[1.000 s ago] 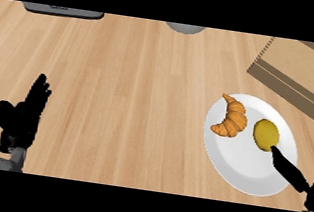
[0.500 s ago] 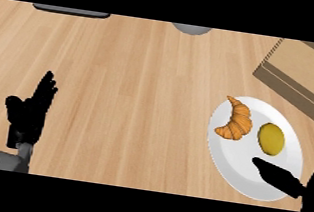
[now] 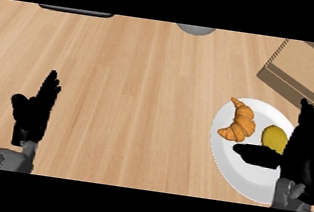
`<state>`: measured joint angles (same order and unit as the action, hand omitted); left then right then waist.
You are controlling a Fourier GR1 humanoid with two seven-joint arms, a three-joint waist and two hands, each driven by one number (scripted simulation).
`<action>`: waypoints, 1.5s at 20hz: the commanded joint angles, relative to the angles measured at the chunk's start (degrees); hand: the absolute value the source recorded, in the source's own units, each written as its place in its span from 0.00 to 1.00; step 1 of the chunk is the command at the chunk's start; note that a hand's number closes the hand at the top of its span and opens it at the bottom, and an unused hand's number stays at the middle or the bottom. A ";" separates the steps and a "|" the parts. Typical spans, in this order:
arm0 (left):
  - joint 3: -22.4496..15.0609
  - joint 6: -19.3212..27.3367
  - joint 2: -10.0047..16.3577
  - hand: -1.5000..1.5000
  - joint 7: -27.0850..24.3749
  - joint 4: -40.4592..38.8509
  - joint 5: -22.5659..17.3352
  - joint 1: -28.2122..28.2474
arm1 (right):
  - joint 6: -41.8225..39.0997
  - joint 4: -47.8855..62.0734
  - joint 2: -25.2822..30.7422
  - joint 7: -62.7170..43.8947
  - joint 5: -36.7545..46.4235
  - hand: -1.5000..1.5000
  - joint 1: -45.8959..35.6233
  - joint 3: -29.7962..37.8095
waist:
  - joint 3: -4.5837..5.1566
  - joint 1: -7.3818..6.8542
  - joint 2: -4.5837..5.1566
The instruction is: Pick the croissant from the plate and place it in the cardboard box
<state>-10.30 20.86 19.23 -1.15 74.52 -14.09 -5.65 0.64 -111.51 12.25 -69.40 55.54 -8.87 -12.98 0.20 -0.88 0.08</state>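
Observation:
A golden-brown croissant (image 3: 240, 123) lies on the left part of a white plate (image 3: 238, 175) at the right of the wooden counter. Beside it on the plate sits a yellow round item (image 3: 275, 136). My right hand (image 3: 306, 154) hovers over the plate's right side, fingers straight and pointing away, thumb stretched left just below the croissant, not touching it. The cardboard box (image 3: 306, 74) stands at the far right, beyond the plate. My left hand (image 3: 35, 111) rests open at the lower left, fingers up.
A dark flat object (image 3: 76, 11) and a grey round object (image 3: 195, 29) sit at the counter's far edge. Bare wooden counter (image 3: 140, 90) spreads between my two hands.
My right hand has moved up and left over the plate, its thumb now near the croissant. The view has shifted a little, so the plate sits further right. My left hand stays put.

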 commanded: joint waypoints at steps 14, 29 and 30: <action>1.68 -0.52 -0.88 0.50 -0.99 -2.08 1.07 -1.04 | -10.82 16.34 -12.17 -15.24 3.02 0.00 -15.33 7.12 | -0.13 0.12 -0.01; 1.66 -0.28 -1.81 0.50 2.44 1.02 2.01 -0.71 | -8.91 25.60 -12.23 -14.55 2.58 0.00 -18.37 11.23 | -0.20 0.24 -0.17; 2.72 -1.12 -1.74 0.50 0.31 -3.36 2.16 -2.53 | -7.69 26.83 -12.23 -15.50 2.01 0.00 -18.93 10.40 | -0.15 0.48 0.02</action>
<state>-8.54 20.23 17.45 -0.23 73.14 -12.02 -7.13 -6.98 -87.20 0.27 -71.24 58.25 -25.75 -1.91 0.03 -0.50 -0.02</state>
